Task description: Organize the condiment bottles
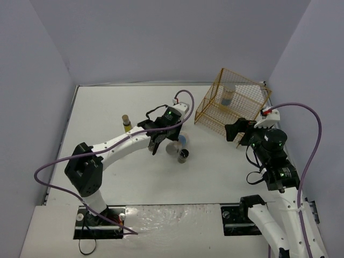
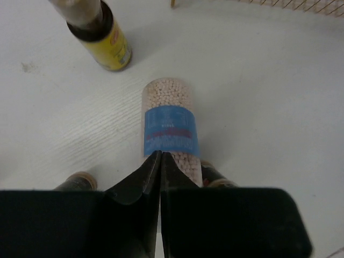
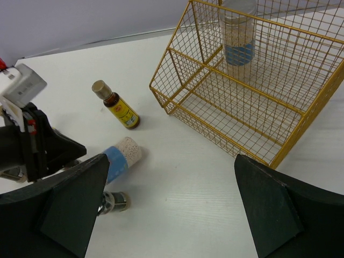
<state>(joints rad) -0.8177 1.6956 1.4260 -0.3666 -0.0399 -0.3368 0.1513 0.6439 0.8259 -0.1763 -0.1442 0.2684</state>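
Pale jar [image 2: 170, 123] lying flat, base toward rack [image 3: 236, 126]; left end effector [image 2: 160, 156] pinched together, right end effector [image 3: 172, 207] apart.

Both arms are white shells with black joint housings and small green lights. The left arm [image 1: 121, 144], far from the rack [image 1: 231, 105], has a purple cable [image 1: 47, 172] looping from its wrist to its black base plate [image 1: 81, 229]. The right arm [image 1: 277, 174], beside the rack, carries a matching purple cable [image 1: 313, 140] ending in a red plug [image 1: 263, 111]. Their fingers [image 3: 59, 209] are matt black wedges.
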